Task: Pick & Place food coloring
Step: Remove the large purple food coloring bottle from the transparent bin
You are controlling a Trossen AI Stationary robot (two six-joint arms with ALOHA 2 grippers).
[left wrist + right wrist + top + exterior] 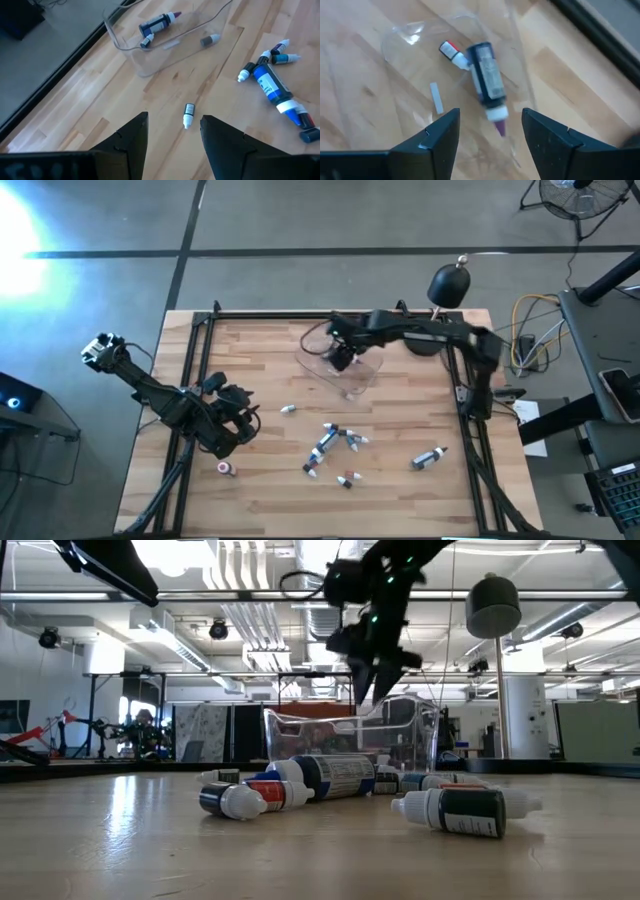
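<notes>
Right hand hanging above clear tray at far middle of worktop, fingers apart, holding nothing. Three food coloring bottles lying inside tray. Other bottles lying scattered on worktop near centre, one to right. Left hand waiting at left, fingers apart, empty, small bottle lying ahead.

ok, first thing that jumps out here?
The right gripper hangs open over the clear tray at the table's far middle, with a big purple-capped bottle and two smaller white-capped ones lying inside. Next, the scatter of bottles lying loose on the wood nearer the front. The left gripper waits open at the left.
</notes>
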